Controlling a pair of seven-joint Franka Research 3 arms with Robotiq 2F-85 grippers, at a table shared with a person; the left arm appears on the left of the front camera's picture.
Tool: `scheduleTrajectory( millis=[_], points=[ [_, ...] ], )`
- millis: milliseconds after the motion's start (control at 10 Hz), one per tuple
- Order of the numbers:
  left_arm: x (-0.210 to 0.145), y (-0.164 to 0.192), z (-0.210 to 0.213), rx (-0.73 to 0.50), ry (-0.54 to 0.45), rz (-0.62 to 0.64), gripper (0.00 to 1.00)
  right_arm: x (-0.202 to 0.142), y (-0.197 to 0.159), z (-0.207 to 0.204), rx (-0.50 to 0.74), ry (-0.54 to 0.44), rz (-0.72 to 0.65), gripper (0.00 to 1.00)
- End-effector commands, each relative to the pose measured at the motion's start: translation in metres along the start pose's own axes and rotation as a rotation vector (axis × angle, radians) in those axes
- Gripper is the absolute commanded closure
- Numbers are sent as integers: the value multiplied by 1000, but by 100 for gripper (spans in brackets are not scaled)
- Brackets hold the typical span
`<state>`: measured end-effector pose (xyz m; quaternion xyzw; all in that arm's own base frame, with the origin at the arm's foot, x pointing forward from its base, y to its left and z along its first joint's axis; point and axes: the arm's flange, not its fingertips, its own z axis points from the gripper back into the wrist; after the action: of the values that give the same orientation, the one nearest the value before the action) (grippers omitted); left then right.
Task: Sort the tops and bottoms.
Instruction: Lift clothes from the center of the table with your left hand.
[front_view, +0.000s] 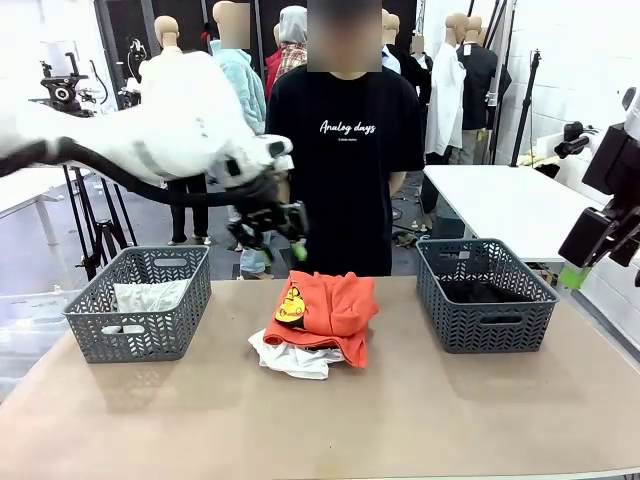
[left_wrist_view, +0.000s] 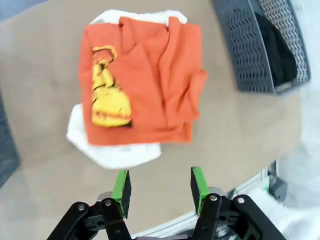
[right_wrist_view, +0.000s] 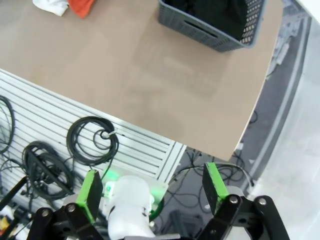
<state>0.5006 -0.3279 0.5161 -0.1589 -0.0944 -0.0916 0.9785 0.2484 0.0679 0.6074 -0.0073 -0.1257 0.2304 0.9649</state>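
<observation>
Tan tabletop (front_view: 450, 420) | orange top (front_view: 330, 305) mid-table | white table (front_view: 510, 200) behind right

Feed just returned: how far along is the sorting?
Done: a light grey garment lies in the left dark grey basket, dark clothing in the right basket. In hand: nothing; the left gripper hovers open over the orange top with yellow graphic. Left: that top and the white garment beneath.

Robotics lab. Beyond the left gripper (front_view: 272, 238): tripod (front_view: 90, 225) with camera gear (front_view: 62, 90), and a white worktable (front_view: 500, 200). Under the right gripper (right_wrist_view: 150, 187): slotted aluminium panel (right_wrist_view: 55, 107) carrying coiled cables (right_wrist_view: 92, 140). White robot arm (front_view: 170, 120) reaches over a tan table (front_view: 400, 420).
</observation>
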Motion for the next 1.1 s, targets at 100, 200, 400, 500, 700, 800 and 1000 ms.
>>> scheduleTrajectory(
  millis=[100, 200, 400, 500, 700, 800, 1000],
  points=[
    [46, -39, -31, 124, 7, 55, 20, -1, 0, -1, 0, 10, -3, 0],
    [48, -44, -39, 157, -3, 57, 3, -1, 0, -1, 0, 10, -3, 0],
    [52, -48, -52, 209, -8, 54, 0, -1, 0, -1, 0, 10, -3, 0],
    [54, -47, -59, 210, 1, 60, 0, -1, 0, -1, 0, 10, -3, 0],
    [54, -43, -64, 212, 8, 73, 0, -1, 0, -1, 0, 10, -3, 0],
    [53, -42, -63, 210, 4, 75, 0, -1, 0, -1, 0, 10, -3, 0],
    [52, -39, -66, 192, 15, 47, 0, -1, 0, -1, 0, 10, -3, 0]
  ],
)
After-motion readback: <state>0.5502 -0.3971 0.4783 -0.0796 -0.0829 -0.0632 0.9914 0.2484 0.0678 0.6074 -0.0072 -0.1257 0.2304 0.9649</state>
